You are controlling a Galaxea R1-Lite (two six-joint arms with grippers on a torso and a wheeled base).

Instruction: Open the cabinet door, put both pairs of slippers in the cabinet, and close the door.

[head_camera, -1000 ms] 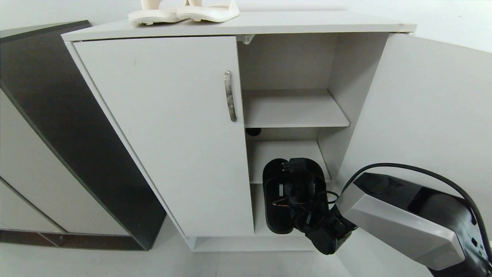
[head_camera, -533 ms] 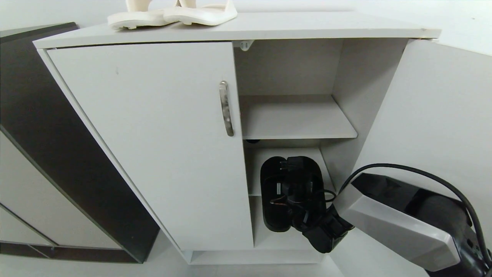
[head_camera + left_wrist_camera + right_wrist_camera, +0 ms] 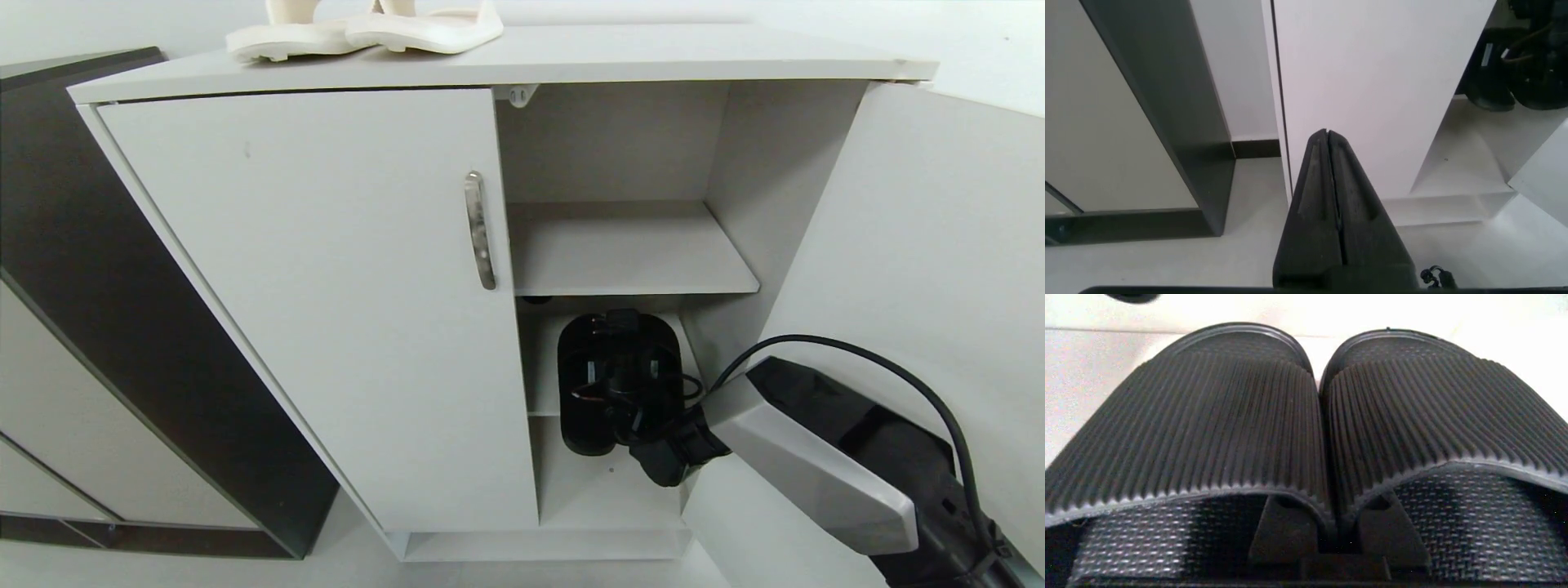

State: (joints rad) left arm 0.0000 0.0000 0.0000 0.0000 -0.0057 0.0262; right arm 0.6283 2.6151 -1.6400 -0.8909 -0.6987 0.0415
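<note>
The left pincer [image 3: 1327,204] is pressed shut and empty, low before the closed left door [image 3: 326,286]. The right pincer [image 3: 1335,539] clamps the pair of black ribbed rubber slippers [image 3: 616,359] by their adjoining straps, at the lower shelf [image 3: 543,367] of the white cabinet [image 3: 694,61]. They look light, bendy and grippy. The pair of cream foam slippers [image 3: 367,28] on the cabinet top probably suits a strap hold too.

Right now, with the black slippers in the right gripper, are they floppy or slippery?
The black slippers look fairly stiff: neither sags while the right gripper holds them by the adjoining straps. Their ribbed straps and textured footbeds probably resist slipping. Likely light, since one grip carries both.
</note>
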